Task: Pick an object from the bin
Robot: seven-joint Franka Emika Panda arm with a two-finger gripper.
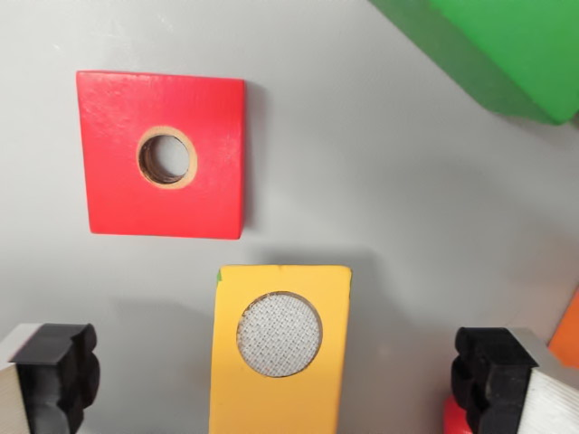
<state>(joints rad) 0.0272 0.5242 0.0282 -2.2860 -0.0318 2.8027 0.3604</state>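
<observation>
gripper point(280, 384): jaws wide apart, nothing between the black rubber fingertips point(56, 371) except the yellow piece; not touching it
yellow flat wooden block with round hole point(280, 348): centred between the fingers, lower middle of wrist view, runs off bottom edge; a thin green edge shows at its top left corner
red square wooden block with centre hole point(166, 154): wrist view's upper left, flat on floor, apart from yellow block
green block point(507, 50): top right corner, cut off by frame
bin floor point(380, 208): plain grey
orange piece point(568, 330): sliver at right edge
small red item point(455, 418): beside right fingertip, too cropped to identify
</observation>
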